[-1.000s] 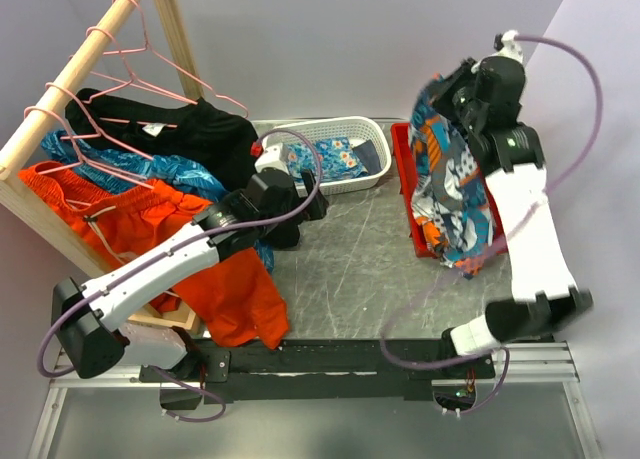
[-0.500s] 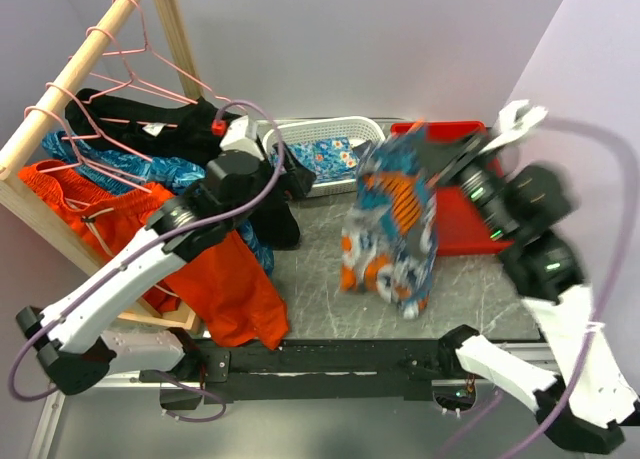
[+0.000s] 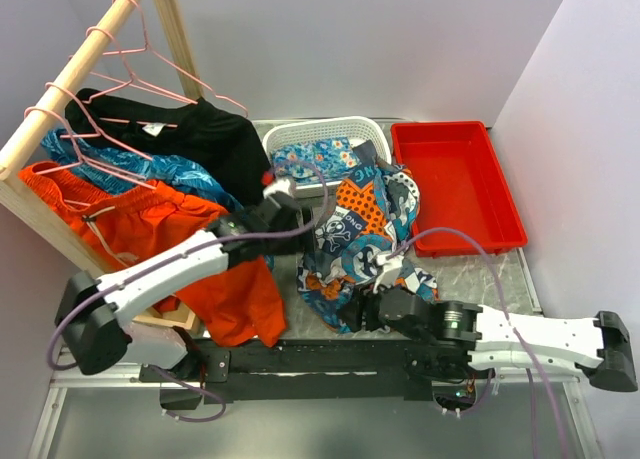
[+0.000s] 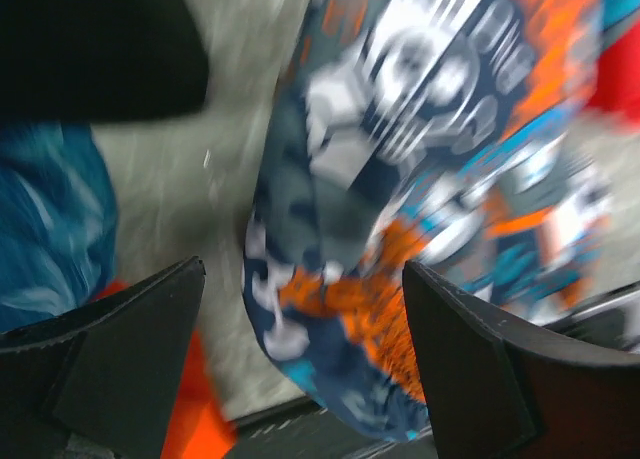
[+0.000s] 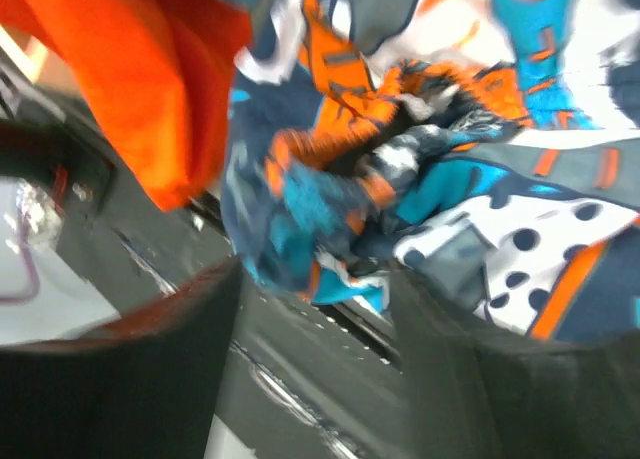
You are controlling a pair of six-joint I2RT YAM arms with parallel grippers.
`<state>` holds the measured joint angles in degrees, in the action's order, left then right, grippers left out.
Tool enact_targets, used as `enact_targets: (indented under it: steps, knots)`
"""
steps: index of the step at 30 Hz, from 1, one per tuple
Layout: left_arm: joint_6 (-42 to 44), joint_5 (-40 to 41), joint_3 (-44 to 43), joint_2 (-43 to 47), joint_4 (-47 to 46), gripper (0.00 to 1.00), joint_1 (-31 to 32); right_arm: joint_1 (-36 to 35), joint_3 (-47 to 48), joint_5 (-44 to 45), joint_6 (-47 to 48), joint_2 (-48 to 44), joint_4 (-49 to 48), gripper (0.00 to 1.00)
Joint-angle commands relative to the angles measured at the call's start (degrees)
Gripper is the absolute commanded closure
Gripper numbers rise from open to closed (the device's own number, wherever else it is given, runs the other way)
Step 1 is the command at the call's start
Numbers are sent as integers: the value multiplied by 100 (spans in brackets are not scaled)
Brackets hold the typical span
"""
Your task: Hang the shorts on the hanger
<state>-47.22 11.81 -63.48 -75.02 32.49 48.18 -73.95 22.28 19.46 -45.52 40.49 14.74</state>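
The shorts [image 3: 352, 229] lie in a crumpled heap on the desk [image 3: 470, 279], around the middle and reaching toward the near edge, just left of the red tray [image 3: 455, 184]. The fabric is a busy patchwork of orange, teal, navy and white, with black polka dots on a white panel and skull prints. The left gripper [image 4: 302, 274] hovers at the heap's left side with fingers spread wide and nothing between them. The right gripper [image 5: 315, 279] sits low at the heap's near edge, fingers also wide and empty. The pink wire hanger [image 3: 190, 77] hangs on the wooden rack [image 3: 60, 89] at the far left corner.
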Motion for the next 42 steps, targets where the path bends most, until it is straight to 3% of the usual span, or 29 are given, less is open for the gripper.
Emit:
enact_targets:
  steps: [1, 5, 7, 10, 13, 25, 32, 35, 38, 40, 41, 42]
  knots:
    - [29, -162, 345, -3, -102, 15, 279, -172, 697, 1550, -467, -559, 721, 28]
    - [-111, 66, 372, -30, -33, 17, 787, 64, 1444, 2728, -984, -595, 2232, 28]
    - [-129, 207, 293, -117, 73, 19, 1025, 836, 1700, 2284, -732, -446, 2446, 32]
    - [-156, 400, 144, -328, 388, 23, 1166, 1740, 1543, 1145, -178, -410, 1990, 37]
    - [-226, 480, 152, -399, 504, 25, 1289, 1989, 1253, 499, 165, -419, 1559, 37]
    - [-569, 216, 100, -653, 336, 19, 1448, 2481, 1024, 67, 394, 890, 847, 34]
    - [-648, -74, 169, -1093, 38, 21, 1518, 3053, 717, -31, 351, 1189, 240, 16]
    - [-692, -144, 196, -1234, -67, 31, 1615, 3141, 602, 119, 272, 1338, -94, 14]
    - [-753, -206, 310, -1208, -120, 69, 1720, 3352, 549, 120, 271, 1680, -497, 14]
    - [-806, -258, 389, -1173, -120, 83, 1765, 3483, 488, -82, 306, 1987, -682, 14]
    - [-824, -259, 468, -1146, -103, 96, 1782, 3519, 479, -144, 333, 2120, -866, 14]
    - [-867, -259, 521, -1111, -94, 99, 1817, 3545, 522, -197, 316, 2251, -876, 14]
